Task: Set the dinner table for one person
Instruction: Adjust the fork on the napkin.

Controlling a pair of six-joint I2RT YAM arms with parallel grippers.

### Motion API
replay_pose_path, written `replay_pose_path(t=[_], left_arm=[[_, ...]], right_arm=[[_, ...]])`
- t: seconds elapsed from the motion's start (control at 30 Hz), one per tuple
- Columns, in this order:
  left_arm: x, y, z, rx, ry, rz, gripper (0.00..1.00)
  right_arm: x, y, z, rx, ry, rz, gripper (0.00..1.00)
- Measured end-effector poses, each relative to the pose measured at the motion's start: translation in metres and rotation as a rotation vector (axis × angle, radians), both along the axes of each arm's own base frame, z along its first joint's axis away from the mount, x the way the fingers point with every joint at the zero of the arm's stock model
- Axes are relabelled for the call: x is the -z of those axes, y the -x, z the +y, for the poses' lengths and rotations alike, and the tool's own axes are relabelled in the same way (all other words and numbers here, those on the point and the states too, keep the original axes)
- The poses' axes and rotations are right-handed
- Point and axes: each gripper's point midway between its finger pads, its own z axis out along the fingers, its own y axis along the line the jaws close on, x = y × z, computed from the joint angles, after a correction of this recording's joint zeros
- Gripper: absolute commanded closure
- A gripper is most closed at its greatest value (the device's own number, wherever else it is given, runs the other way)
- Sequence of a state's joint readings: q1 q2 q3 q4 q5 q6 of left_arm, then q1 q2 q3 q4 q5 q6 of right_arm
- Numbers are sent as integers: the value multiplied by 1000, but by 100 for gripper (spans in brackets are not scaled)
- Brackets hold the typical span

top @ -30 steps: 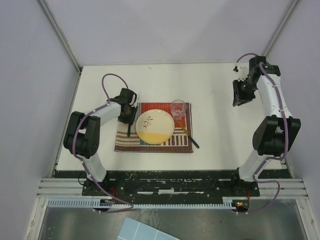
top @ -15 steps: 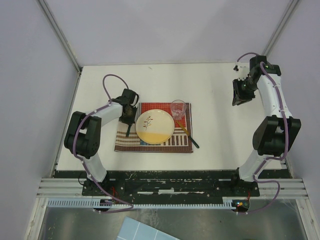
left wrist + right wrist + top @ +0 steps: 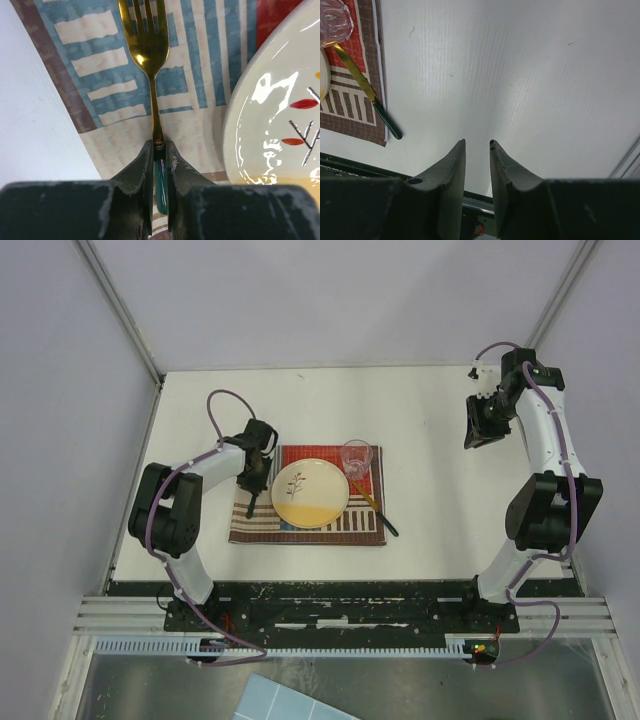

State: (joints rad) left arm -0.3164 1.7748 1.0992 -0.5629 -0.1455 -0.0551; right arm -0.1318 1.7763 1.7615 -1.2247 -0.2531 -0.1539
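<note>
Now left end effector [image 3: 160, 146] pinches fork [image 3: 145, 42] handle over placemat [image 3: 95, 75], dinner table [image 3: 35, 125] beneath.

We have two arms, the left arm [image 3: 205, 462] and the right arm [image 3: 545, 435], each built of white links between bulky black joint housings. A purple cable [image 3: 213, 403] loops along each one. Our left hand [image 3: 159, 143] and right hand [image 3: 477, 142] carry dark grey fingers [image 3: 451, 175], tapered, scuffed and flecked with pale wear marks.
</note>
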Motion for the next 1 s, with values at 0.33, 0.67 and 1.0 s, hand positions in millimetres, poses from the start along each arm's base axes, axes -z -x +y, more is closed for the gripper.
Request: replay_pose_path(t=[0.33,0.67,1.0], left_arm=[[0,25,9,-16,-39,108,97],[-3,8,-5,-71,-6,161,97],[1,-1,-10,-120,3,167,97]], right_arm=[[0,1,1,-3,-8,2,67],[9,7,4,-6,-20,34,68],[13,16,3,-10,-21,52,68]])
